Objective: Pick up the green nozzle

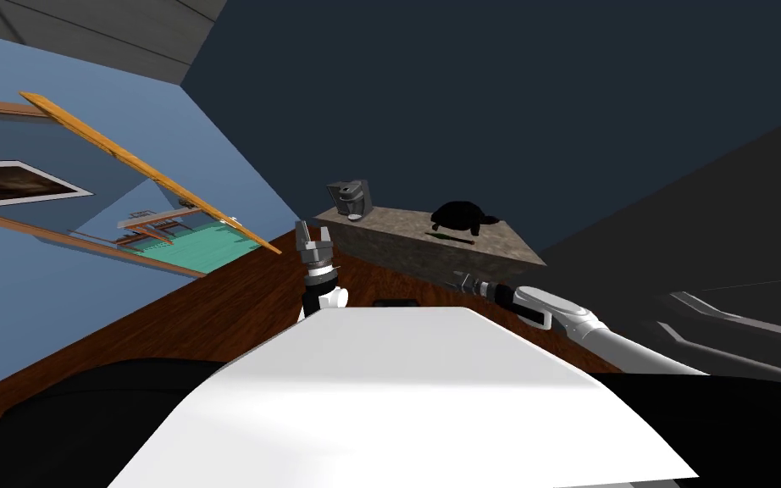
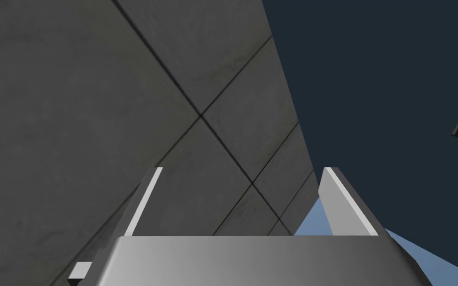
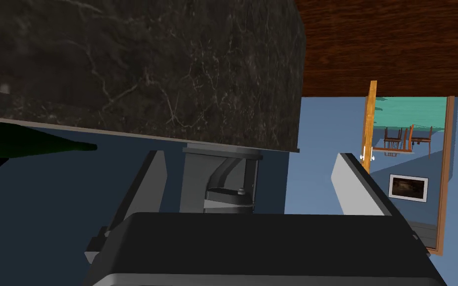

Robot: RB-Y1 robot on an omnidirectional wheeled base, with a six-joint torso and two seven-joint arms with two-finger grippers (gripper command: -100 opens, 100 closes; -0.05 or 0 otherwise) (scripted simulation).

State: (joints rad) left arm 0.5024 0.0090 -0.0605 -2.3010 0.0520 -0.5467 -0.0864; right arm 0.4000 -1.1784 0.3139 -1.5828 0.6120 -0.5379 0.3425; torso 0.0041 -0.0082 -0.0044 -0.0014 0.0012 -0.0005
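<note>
The green nozzle [image 1: 462,217] lies on the stone-topped surface [image 1: 406,227], well apart from the coffee machine [image 1: 351,198] at the other end. It reads nearly black from the head view. In the right wrist view only a dark green, tapering part of it [image 3: 29,144] shows, so its shape and a good grip line are hard to judge.

The right end effector [image 1: 459,278] has its blades spread apart and hovers low by the surface's near edge, short of the nozzle. Its wrist view puts the coffee machine [image 3: 220,184] between the blades, with the nozzle off to one side. The main risk is that closing or advancing on this line would meet the machine or strike the surface's edge [image 3: 138,131] instead of the nozzle. The hand probably needs to rise and swing across first. Thin blades may also slip off a rounded, uneven body.

The left end effector [image 1: 313,232] is raised, blades apart and empty.
</note>
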